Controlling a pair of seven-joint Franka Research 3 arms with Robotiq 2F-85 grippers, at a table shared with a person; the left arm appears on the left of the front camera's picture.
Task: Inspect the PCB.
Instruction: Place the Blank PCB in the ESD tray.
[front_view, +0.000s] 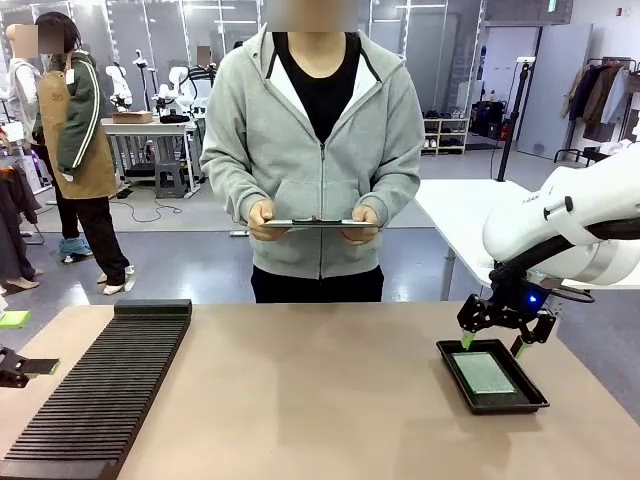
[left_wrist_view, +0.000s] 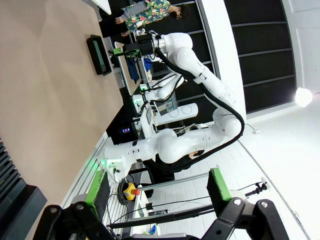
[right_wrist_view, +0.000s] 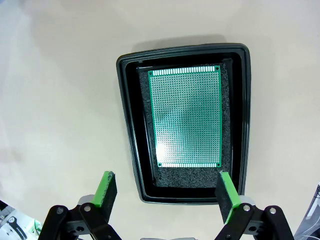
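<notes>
There was one PCB (right_wrist_view: 188, 118), lying in one black tray (right_wrist_view: 131, 150) ahead of the right gripper's (right_wrist_view: 167, 189) fingers. One ribbed black rack (front_view: 110, 385) lay on one table (front_view: 310, 400). One person (front_view: 318, 130) held one clipboard (front_view: 318, 223). Two grippers showed, the other being the left gripper (left_wrist_view: 156, 192).

My right black two-finger gripper with green pads (front_view: 504, 335) hangs at the far right of the table, pointing straight down, its white arm (front_view: 570, 225) coming in from the right edge. Both green pads (right_wrist_view: 106, 187) stand wide apart with nothing between them. My left black two-finger gripper with green pads (front_view: 22, 366) sits high at the near left edge, lying roughly level and aimed sideways, its fingers (left_wrist_view: 217, 185) spread apart and holding nothing.
</notes>
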